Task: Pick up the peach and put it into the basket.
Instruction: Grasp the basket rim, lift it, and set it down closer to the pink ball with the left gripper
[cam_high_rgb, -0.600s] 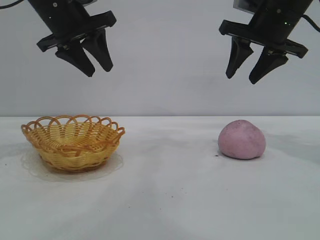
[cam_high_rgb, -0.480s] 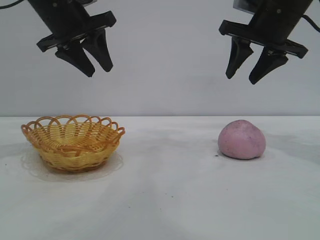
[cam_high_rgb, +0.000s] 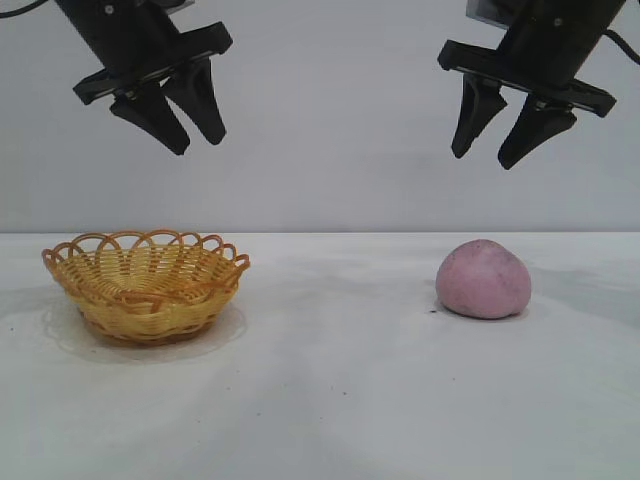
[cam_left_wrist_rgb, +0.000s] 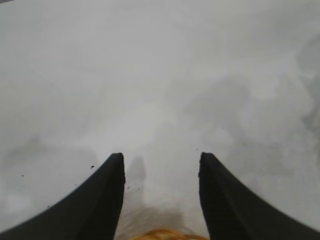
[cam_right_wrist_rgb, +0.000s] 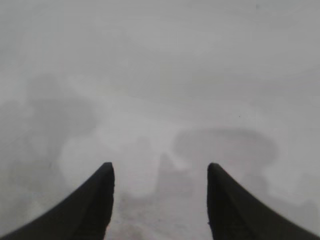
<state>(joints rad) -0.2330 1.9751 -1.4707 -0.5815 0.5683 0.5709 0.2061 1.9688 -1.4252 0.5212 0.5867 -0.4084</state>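
The pink-mauve peach (cam_high_rgb: 483, 279) sits on the white table at the right. The yellow wicker basket (cam_high_rgb: 146, 284) with its looped rim stands at the left and holds nothing; a sliver of its rim (cam_left_wrist_rgb: 162, 234) shows in the left wrist view. My right gripper (cam_high_rgb: 482, 156) hangs high above the peach, open and empty; it also shows in the right wrist view (cam_right_wrist_rgb: 160, 172). My left gripper (cam_high_rgb: 198, 142) hangs high above the basket, open and empty; it also shows in the left wrist view (cam_left_wrist_rgb: 160, 162). The peach does not show in either wrist view.
The white table (cam_high_rgb: 330, 380) runs across the whole view, with a plain grey wall behind. Bare table lies between the basket and the peach.
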